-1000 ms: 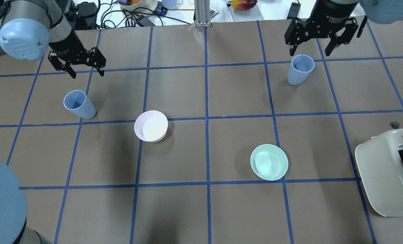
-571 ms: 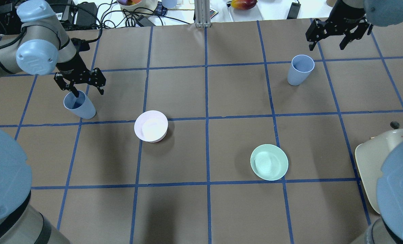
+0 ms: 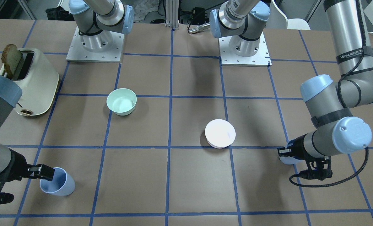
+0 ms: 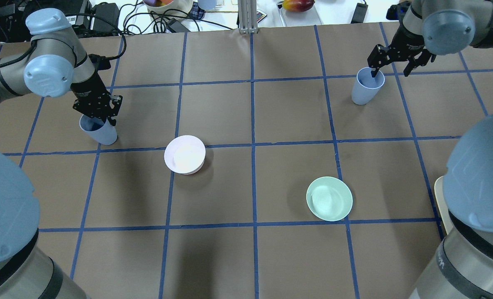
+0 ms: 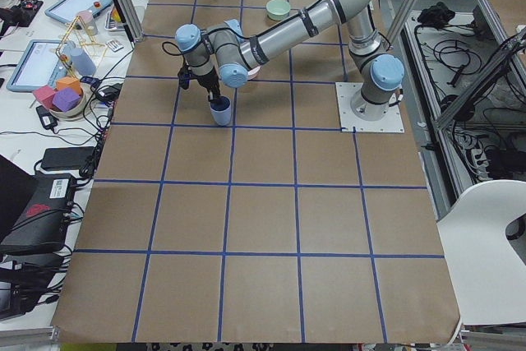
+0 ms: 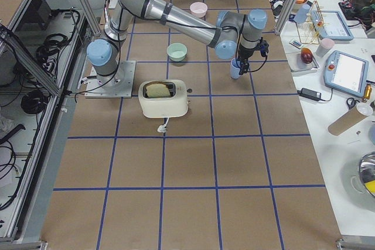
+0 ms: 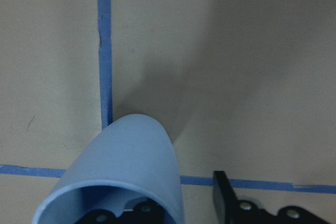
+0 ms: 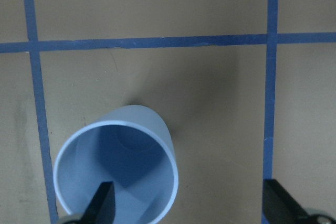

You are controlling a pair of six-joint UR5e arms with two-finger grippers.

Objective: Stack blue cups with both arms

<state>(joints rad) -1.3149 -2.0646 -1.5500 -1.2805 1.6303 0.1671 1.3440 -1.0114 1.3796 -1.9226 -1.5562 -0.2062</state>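
A: Start overhead. Find the left gripper (image 4: 103, 120) closing astride the wall of the left blue cup (image 4: 102, 133), upright toward the desk's left edge. Find the right gripper (image 4: 389, 73) spread at the right blue cup (image 4: 364, 93), toward the far right corner.
B: Front view?
A: Adds little; hides most of the left cup behind the wrist.
B: Side views?
A: Too small to judge.
B: Wrist views, then.
A: Show one finger inside the left cup, one outside with a gap, so no pinch yet.
B: Probably the grasp, then. Advice?
A: Close slowly on one wall, avoid tipping, lift straight up, steer clear of the pink bowl (image 4: 185, 154).
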